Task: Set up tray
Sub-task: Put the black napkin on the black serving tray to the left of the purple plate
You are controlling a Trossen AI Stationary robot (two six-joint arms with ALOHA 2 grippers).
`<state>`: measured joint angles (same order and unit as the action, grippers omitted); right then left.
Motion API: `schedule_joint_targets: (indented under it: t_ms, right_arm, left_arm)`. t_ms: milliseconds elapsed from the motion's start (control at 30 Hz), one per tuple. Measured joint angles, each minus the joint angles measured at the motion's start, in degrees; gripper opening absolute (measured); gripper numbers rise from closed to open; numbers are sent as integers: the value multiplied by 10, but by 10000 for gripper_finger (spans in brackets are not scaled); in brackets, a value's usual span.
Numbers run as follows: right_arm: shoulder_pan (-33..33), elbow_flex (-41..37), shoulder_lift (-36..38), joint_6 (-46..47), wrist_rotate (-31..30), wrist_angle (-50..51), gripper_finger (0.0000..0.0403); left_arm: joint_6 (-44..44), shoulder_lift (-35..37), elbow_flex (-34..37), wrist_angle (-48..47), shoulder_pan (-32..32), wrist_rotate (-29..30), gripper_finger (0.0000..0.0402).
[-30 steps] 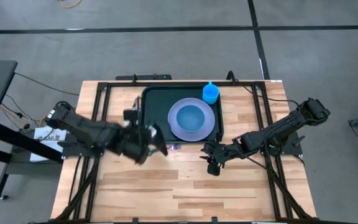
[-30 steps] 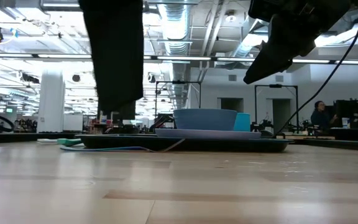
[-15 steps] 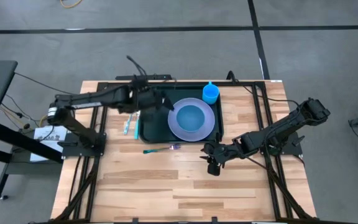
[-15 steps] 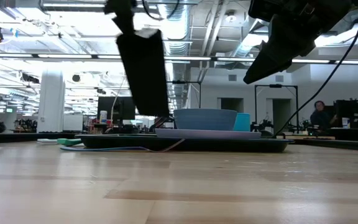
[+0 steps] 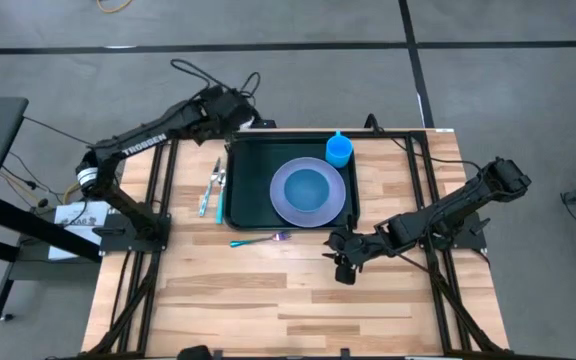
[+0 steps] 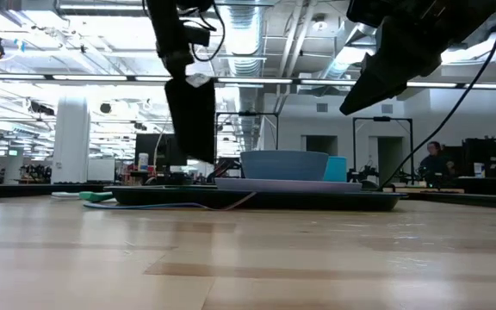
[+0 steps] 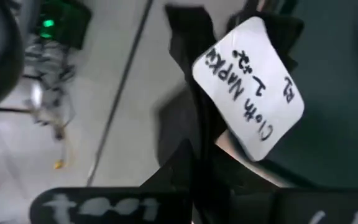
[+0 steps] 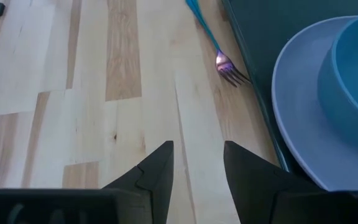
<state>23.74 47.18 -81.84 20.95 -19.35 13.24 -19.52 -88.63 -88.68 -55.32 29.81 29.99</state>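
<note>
Right arm: extended low across the table (image 5: 298, 300) from the right edge, its right gripper (image 5: 342, 266) poised above bare wood just off the near right corner of the tray (image 5: 248, 190). Its fingers (image 8: 160, 165) stand partly apart with nothing between them. A fork (image 8: 219, 55) with a teal handle lies on the wood just ahead, alongside the tray's near rim.

The tray sits at the far middle of the table, carrying a blue plate (image 5: 308, 192) with a bowl (image 5: 308, 185) and a blue cup (image 5: 339, 149).

Left arm: reaching to the tray's far left corner, the left gripper (image 5: 238, 112) raised and clamped on a dark cloth napkin (image 6: 190, 119) hanging down, with a white label (image 7: 250, 84) attached. Cutlery (image 5: 211, 186) lies left of the tray.
</note>
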Motion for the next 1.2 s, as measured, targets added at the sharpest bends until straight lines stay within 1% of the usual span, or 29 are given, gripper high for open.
schedule_joint_targets:
  t_ms: [133, 200, 367, 533, 667, 800, 1100, 1200]
  right_arm:
    - [6, 0, 0, 0, 0, 0, 133]
    - [6, 0, 0, 0, -1, 0, 132]
    - [6, 0, 0, 14, 0, 0, 129]
    - [6, 0, 0, 15, 0, 2, 129]
    - [6, 0, 0, 15, 0, 3, 129]
    - [6, 0, 0, 15, 0, 4, 129]
    - [6, 0, 0, 15, 0, 4, 129]
    - [6, 0, 0, 15, 0, 4, 129]
  left_arm:
    - [7, -27, 2, 3, -7, -26, 0]
    - [17, -41, 20, 7, -11, -39, 0]
    - [53, -76, 99, 20, -16, -51, 0]
    - [77, -91, 187, 81, -20, -110, 0]
    - [95, -90, 236, 122, -31, -137, 0]
    - [123, -90, 250, 126, -46, -170, 0]
    - [182, -90, 250, 124, -96, -289, 0]
    - [183, -90, 250, 124, -110, -303, 0]
